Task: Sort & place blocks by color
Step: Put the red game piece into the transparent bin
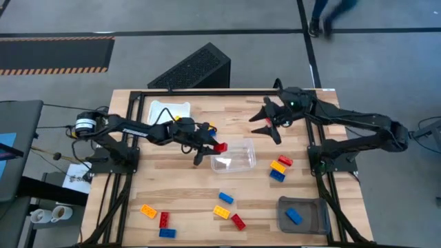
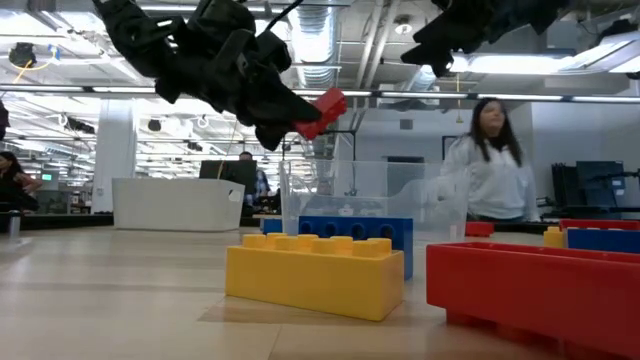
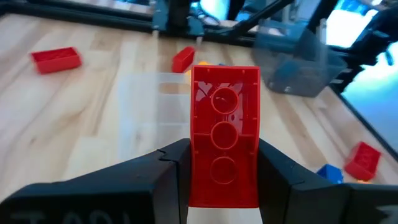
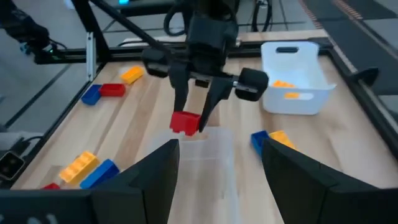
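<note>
Left end effector [image 1: 209, 146] around red block [image 1: 220, 147]

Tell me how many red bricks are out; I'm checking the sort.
4. One brick in the left tool over the clear tub, another right of the tub, two in the high view's lower part. Others may be hidden.

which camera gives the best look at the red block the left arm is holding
The left wrist view: the red block stands large mid-frame, its hollow underside clamped in the left gripper. The right wrist view shows it smaller, the high view as a speck beside the clear container, the low view from below.
</note>
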`<state>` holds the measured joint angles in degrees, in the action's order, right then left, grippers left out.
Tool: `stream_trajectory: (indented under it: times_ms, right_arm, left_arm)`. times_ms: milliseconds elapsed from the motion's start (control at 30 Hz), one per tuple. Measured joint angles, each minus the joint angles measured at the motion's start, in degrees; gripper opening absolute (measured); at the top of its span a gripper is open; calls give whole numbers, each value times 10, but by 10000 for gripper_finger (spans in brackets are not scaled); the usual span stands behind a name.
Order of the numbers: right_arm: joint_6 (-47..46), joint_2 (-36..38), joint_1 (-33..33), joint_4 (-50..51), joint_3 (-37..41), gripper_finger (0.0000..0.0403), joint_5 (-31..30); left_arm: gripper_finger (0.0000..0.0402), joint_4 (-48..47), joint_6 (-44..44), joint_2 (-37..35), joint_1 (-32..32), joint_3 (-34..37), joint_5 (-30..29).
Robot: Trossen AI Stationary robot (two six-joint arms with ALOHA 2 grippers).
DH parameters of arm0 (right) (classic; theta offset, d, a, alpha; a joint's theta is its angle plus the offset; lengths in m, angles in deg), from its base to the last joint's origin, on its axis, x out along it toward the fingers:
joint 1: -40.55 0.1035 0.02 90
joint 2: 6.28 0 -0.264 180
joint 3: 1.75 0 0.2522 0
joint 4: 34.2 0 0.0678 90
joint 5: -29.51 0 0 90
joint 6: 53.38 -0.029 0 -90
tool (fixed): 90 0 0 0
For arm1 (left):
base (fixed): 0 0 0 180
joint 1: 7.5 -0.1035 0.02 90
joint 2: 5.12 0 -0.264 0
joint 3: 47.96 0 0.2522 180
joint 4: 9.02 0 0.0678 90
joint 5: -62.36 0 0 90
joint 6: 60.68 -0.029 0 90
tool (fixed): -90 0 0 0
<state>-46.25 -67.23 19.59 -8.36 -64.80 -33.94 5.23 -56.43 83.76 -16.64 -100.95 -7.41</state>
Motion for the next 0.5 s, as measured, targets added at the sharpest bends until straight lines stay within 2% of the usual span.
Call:
stream_trajectory:
  times_ms: [133,500]
  right_arm:
    - [-32,-1,3,-48,35,249,-8]
    - [-60,-1,31,-150,65,249,-12]
  left_arm:
    - [96,45,8,27,2,-2,18]
    - [96,42,15,61,13,-13,2]
